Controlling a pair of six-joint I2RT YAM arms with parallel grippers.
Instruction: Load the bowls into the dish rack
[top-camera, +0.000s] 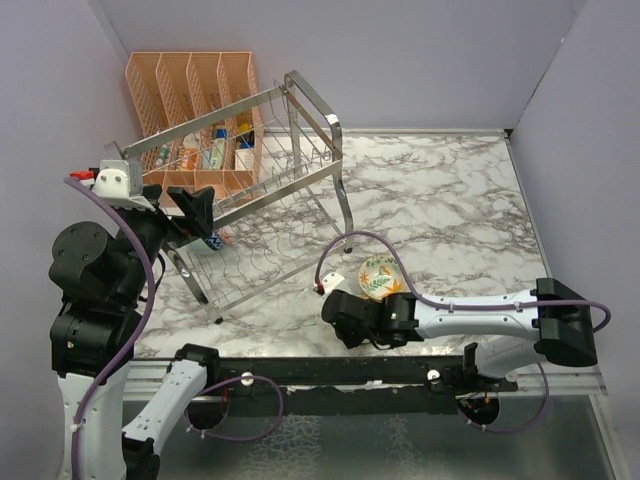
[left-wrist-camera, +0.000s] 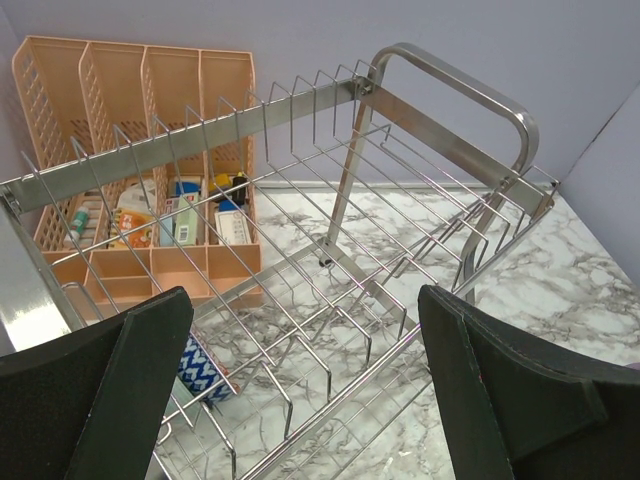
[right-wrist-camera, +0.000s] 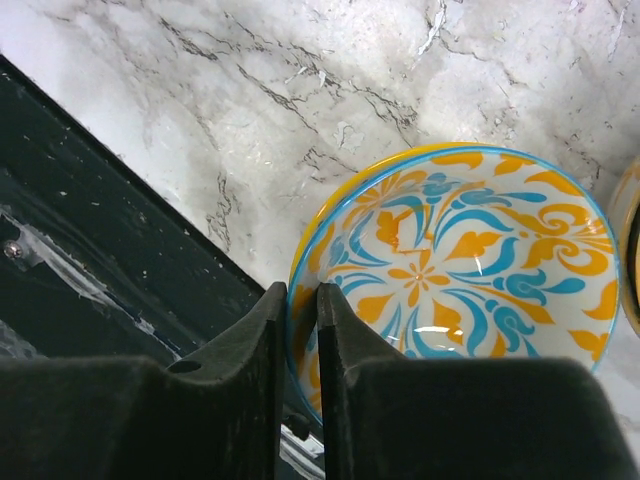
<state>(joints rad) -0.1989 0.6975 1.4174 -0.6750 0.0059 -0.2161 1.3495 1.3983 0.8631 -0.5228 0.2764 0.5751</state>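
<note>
Floral bowl (right-wrist-camera: 450, 270) rim pinched by right jaws, left jaws wide open and empty

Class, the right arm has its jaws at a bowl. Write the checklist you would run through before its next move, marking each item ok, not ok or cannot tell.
1. Right gripper: jaws closed on the rim of the blue-and-orange bowl, one finger inside, one outside: ok.
2. Grip firm enough to lift: cannot tell.
3. Neighbouring bowl apart from the gripped one: cannot tell; only its edge shows, very close by.
4. Dish rack shows bare wires to take a bowl: ok.
5. Left gripper open and holding nothing, beside the rack: ok.
</note>
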